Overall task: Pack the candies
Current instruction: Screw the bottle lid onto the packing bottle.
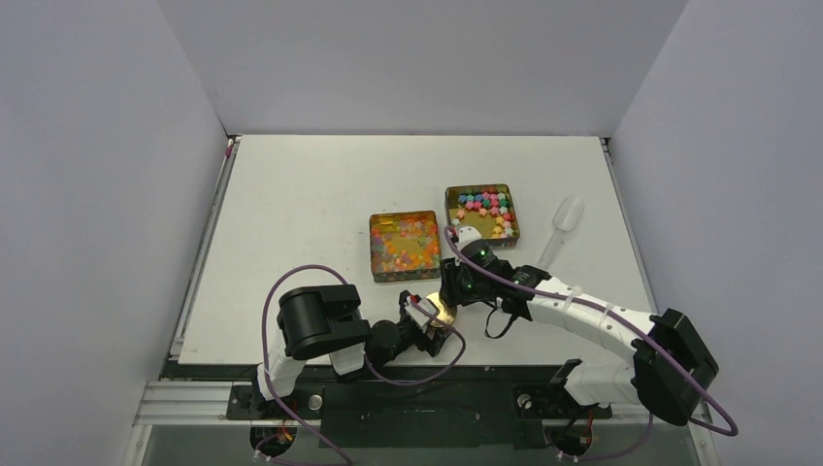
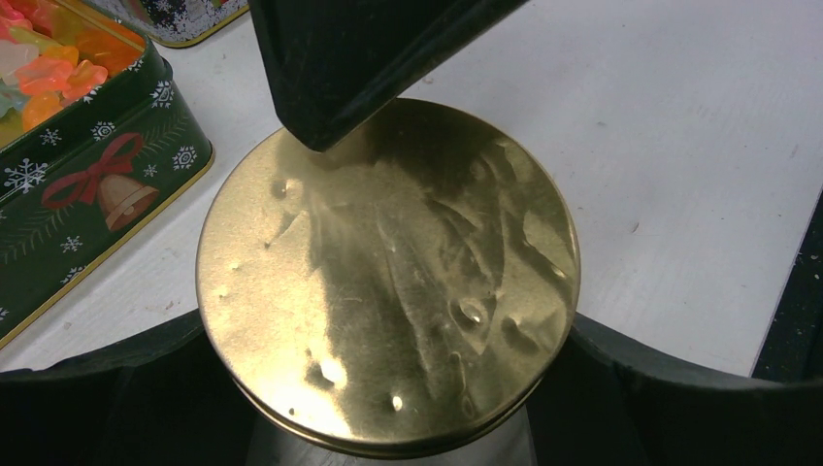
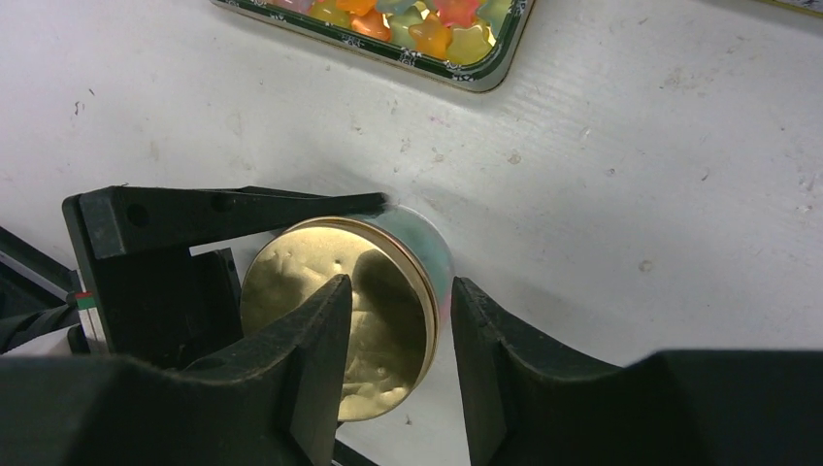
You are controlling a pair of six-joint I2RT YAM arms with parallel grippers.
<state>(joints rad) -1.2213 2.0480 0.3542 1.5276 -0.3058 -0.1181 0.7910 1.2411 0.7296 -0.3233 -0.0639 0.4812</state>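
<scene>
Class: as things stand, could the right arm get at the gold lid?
Probably yes. The right gripper straddles the lid at its rim, and the left gripper holds the jar below it, leaving the top free.

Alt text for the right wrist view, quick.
A gold lid sits on a clear jar, the right claw straddling its rim. The left claw's finger lies along the jar's far side; a tin of candies crosses the top edge.
</scene>
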